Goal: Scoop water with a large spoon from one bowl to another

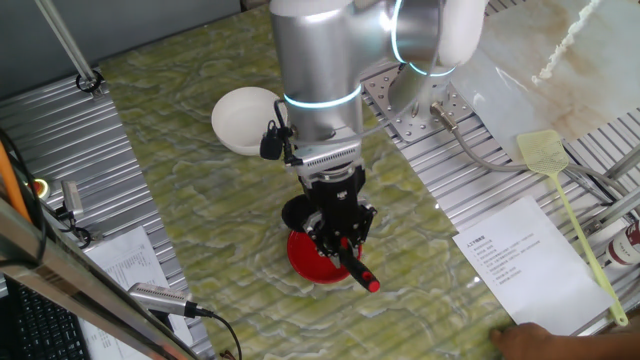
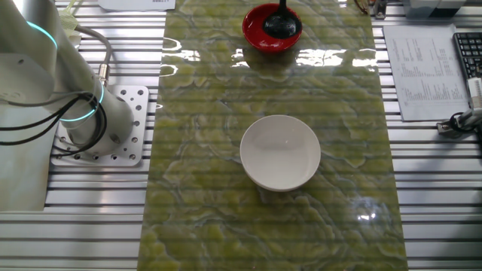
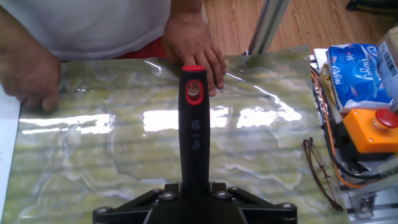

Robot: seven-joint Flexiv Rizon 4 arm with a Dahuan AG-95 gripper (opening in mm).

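Note:
My gripper (image 1: 340, 238) is shut on the black handle of the large spoon (image 1: 352, 264), whose red tip (image 1: 372, 286) points toward the table's near edge. The black scoop (image 2: 282, 25) hangs in or just over the red bowl (image 2: 259, 33); I cannot tell whether it touches. In the hand view the handle (image 3: 194, 137) runs straight up from between the fingers, red tip (image 3: 194, 70) at the top. The white bowl (image 2: 280, 152) (image 1: 247, 120) stands apart at mid-table, also seen behind the arm.
A person's hands (image 3: 194, 45) rest on the table edge just beyond the handle tip. A yellow fly swatter (image 1: 565, 205) and a printed sheet (image 1: 520, 262) lie right of the mat. An orange emergency-stop box (image 3: 373, 127) and cables sit at the side.

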